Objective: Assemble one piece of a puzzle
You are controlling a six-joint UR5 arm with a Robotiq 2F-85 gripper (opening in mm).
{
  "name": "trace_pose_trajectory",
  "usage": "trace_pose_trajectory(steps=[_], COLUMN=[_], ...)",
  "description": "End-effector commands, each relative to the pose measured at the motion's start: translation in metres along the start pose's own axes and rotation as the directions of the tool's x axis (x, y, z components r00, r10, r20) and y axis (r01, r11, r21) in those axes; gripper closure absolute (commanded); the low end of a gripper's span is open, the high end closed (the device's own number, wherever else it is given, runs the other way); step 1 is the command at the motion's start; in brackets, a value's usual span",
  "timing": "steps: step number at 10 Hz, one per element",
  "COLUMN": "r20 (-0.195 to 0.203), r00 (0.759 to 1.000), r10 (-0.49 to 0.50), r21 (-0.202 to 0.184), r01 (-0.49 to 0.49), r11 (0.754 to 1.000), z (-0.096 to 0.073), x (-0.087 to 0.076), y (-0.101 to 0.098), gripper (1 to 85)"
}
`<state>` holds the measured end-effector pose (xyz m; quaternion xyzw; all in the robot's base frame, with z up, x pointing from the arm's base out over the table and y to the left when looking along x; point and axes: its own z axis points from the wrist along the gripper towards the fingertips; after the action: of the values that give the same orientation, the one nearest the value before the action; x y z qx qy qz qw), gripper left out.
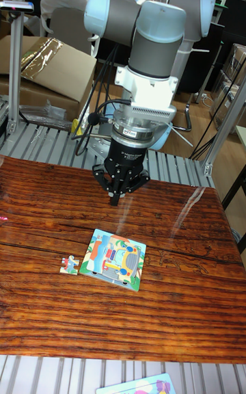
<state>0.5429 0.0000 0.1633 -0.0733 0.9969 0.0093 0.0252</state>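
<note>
A square puzzle board (114,258) with a colourful bus picture lies on the wooden table (171,284). One loose puzzle piece (69,265) lies just left of the board, a small gap apart from its edge. My gripper (116,198) hangs above the table behind the board, pointing down. Its fingers are drawn together at the tips with nothing between them.
Another puzzle (139,386) shows at the bottom edge, in front of the table. A cardboard box (44,69) stands at the back left behind the table. A person sits far behind it. A metal frame post (14,59) rises at the left.
</note>
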Motion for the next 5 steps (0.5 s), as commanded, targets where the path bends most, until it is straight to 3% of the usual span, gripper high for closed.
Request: trace_pose_trajectory(steps=[1,5], r20=[-0.004,-0.003], r00=[1.000,1.000], r10=[-0.009,-0.016], r21=[-0.004,0.001], r01=[0.009,0.016], r11=[1.000,1.000], z=[-0.0017,-0.0047], x=[-0.0015,-0.0003], y=[0.0011,-0.0007], gripper=[84.3,84.3])
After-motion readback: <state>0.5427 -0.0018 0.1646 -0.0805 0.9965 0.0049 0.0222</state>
